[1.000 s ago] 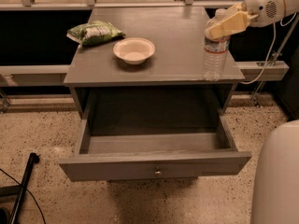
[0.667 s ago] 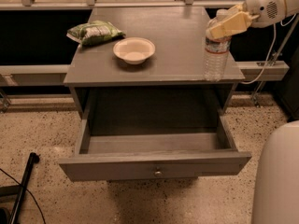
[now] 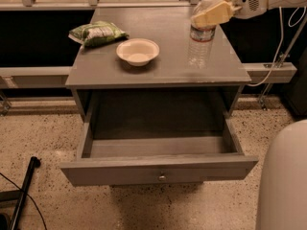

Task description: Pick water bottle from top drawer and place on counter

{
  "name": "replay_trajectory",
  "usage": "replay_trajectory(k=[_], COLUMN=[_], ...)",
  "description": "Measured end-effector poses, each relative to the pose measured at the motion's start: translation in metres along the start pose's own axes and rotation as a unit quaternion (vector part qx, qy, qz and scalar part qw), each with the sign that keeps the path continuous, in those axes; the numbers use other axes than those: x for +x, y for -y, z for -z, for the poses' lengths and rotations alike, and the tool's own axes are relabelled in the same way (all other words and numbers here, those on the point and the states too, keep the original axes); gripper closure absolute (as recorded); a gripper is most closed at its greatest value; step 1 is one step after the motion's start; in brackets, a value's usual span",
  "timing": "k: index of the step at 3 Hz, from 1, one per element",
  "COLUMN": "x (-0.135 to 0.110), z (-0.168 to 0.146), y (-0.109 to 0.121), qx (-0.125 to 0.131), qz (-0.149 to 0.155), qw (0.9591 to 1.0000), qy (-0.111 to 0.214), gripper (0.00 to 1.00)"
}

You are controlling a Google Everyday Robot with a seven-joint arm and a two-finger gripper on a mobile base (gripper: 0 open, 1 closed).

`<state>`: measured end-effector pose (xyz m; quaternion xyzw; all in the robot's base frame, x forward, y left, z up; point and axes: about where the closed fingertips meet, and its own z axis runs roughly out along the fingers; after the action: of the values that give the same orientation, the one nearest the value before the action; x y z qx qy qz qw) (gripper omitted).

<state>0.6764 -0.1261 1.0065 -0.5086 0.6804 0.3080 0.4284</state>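
Note:
The water bottle is upright over the right part of the counter, clear and ribbed. I cannot tell whether its base touches the surface. My gripper, with pale yellow fingers, comes in from the upper right and is shut on the bottle's top, the cap showing above the fingers. The top drawer is pulled fully out below the counter. Its inside shows nothing in it, and its small metal knob faces me.
A white bowl and a green snack bag sit on the left half of the counter. The robot's white body fills the lower right. A black pole lies on the speckled floor at lower left. Cables hang at right.
The gripper and the bottle have moved together to the left and farther back over the counter. The drawer, bowl and bag have not moved.

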Motion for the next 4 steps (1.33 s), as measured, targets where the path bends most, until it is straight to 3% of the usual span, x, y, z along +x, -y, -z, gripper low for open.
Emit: replay_trajectory(k=[1, 2, 3, 4], x=[-0.006, 0.004, 0.023, 0.027], z=[-0.016, -0.023, -0.033, -0.036], y=[0.01, 0.019, 0.024, 0.024], qx=[0.03, 0.063, 0.076, 0.076], qz=[0.009, -0.026, -0.084, -0.102], qw=[0.9993, 0.9972, 0.9934, 0.9918], qy=[0.02, 0.031, 0.016, 0.013], gripper=[1.0, 1.0, 0.82, 0.59])
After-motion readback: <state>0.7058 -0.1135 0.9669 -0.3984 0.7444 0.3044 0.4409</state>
